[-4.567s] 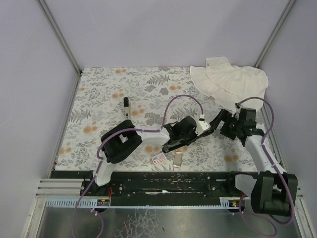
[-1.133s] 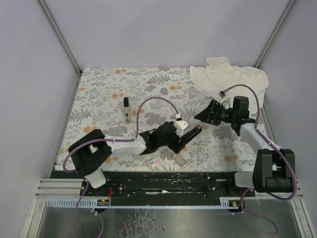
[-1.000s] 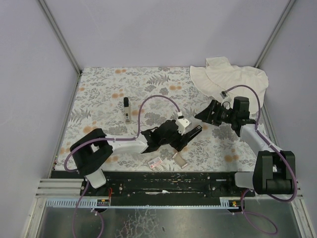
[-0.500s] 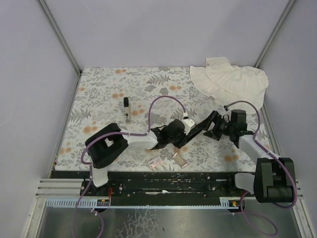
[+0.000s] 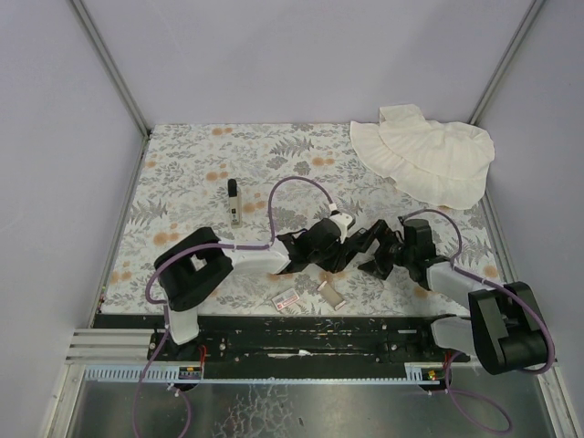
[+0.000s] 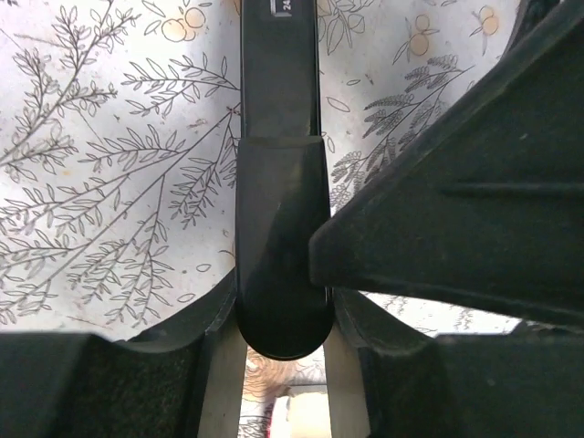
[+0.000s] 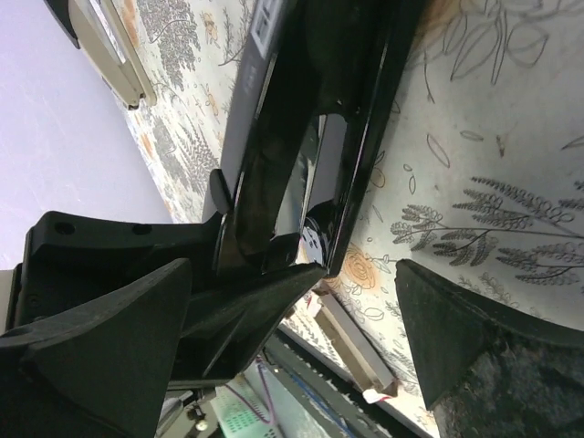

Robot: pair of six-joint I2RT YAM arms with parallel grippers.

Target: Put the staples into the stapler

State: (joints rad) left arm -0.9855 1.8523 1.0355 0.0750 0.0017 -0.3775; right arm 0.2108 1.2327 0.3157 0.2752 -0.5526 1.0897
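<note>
Staples: the small white box with a pink-red label (image 5: 290,297) lies on the tabletop (image 5: 182,173) near the front edge, its open tray (image 5: 331,294) just beside it; whether a strip lies in the tray is too small to tell.
Left hand (image 5: 349,246): closed narrowly on the rear end of the black stapler (image 6: 278,182), holding it just above the floral tabletop.
Stapler: black and glossy, its top arm looks lifted off the base in the right wrist view (image 7: 301,137).
Right hand (image 5: 379,260): spread wide, holding nothing, its fingers (image 7: 456,347) flanking the stapler's held end.
Step in hand: seemingly steadying and opening the stapler; no staples loaded yet.
Next move: probably the right hand closes on the held end, or fetches a strip from the tray.
Far: a small dark-and-grey object (image 5: 234,200) and a white cloth (image 5: 429,155), well apart.
</note>
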